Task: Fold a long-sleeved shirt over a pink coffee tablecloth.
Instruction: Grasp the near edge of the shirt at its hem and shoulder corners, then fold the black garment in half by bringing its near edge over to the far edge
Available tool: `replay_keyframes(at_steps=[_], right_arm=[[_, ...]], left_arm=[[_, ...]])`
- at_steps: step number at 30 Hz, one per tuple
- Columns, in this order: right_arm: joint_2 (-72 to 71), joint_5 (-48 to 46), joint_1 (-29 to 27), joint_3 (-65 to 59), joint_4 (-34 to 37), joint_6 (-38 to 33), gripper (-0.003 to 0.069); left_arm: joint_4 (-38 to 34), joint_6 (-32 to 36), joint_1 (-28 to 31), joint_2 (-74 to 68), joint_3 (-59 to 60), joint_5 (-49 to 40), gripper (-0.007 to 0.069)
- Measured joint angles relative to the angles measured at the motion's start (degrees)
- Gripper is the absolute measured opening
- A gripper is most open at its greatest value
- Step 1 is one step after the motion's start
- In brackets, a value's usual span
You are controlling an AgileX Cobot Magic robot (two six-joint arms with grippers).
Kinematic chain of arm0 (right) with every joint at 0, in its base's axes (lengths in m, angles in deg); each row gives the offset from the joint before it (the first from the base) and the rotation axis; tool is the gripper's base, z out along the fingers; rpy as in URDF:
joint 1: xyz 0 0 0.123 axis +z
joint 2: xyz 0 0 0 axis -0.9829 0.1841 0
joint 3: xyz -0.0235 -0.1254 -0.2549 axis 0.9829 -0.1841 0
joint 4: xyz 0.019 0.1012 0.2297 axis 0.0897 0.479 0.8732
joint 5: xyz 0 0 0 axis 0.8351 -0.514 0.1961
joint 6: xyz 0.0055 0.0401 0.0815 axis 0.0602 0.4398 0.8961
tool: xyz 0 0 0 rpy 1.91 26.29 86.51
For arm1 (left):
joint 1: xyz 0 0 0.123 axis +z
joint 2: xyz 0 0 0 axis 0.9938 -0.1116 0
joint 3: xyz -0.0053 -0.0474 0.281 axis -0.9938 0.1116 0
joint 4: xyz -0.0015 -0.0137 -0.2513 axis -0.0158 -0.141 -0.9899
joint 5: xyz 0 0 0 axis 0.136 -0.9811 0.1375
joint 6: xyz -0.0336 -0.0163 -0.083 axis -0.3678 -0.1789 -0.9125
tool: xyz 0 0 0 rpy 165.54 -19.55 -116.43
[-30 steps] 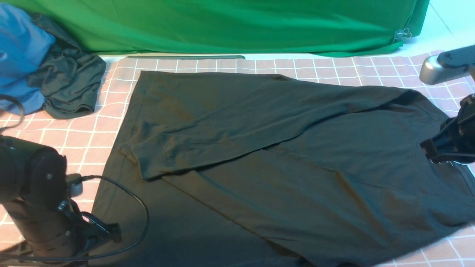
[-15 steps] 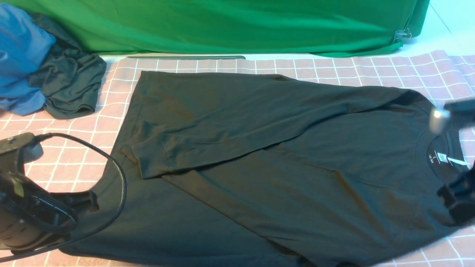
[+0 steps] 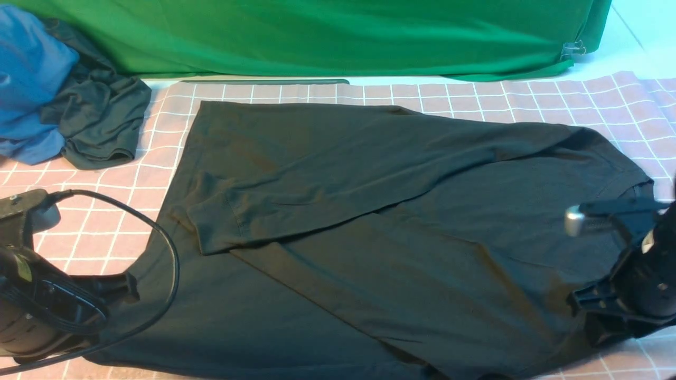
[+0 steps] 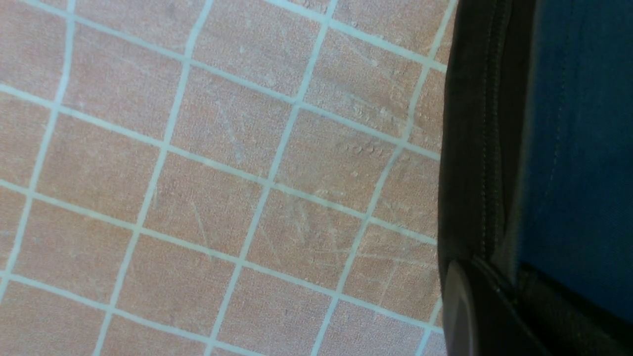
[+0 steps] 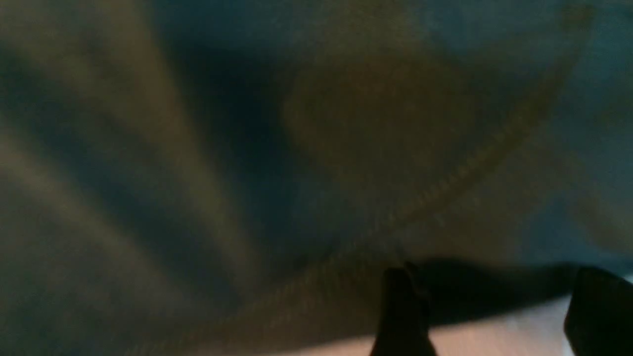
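The shirt (image 3: 338,221) is lying across the middle of the tablecloth (image 3: 628,111). At lower left, the left pincer (image 4: 499,291) is pinching its hem; at lower right, the right pincer (image 5: 494,301) is spreading over its edge.

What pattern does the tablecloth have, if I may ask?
Thin white grid lines on pink; the tablecloth shows best in the left wrist view.

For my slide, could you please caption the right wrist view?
Open right gripper at the black shirt's edge.
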Motion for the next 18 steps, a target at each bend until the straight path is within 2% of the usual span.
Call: replay_keyframes(at_steps=[2, 4, 6, 8, 9, 10, 18], right_arm=[[1.89, 0.77, 0.0, 0.11, 0.0, 0.0, 0.0464], [2.17, 0.7, 0.0, 0.32, 0.0, 0.0, 0.0424], [2.25, 1.05, 0.0, 0.44, 0.0, -0.62, 0.0252], [2.11, 1.14, 0.0, 0.49, 0.0, -0.96, 0.0118], [2.06, 1.09, -0.05, 0.54, 0.0, -1.1, 0.0109], [1.71, 0.59, -0.19, 0.54, 0.0, -1.98, 0.0066], [-5.21, -8.91, -3.53, 5.58, -1.11, -4.04, 0.0048]], left_arm=[[0.0, 0.0, 0.0, 0.0, 0.0, 0.0, 0.0031], [0.0, 0.0, 0.0, 0.0, 0.0, 0.0, 0.0031], [-0.06, 0.0, 0.0, 0.0, 0.0, 0.19, 0.0031], [-0.06, 0.0, 0.0, 0.0, 0.0, 0.25, 0.0031], [-0.06, 0.0, 0.0, 0.0, 0.0, 0.25, 0.0031], [-0.06, 0.0, 0.0, 0.0, -0.48, -0.24, 0.0031], [0.44, -0.44, 0.0, 0.0, -7.03, -1.51, 0.0031]])
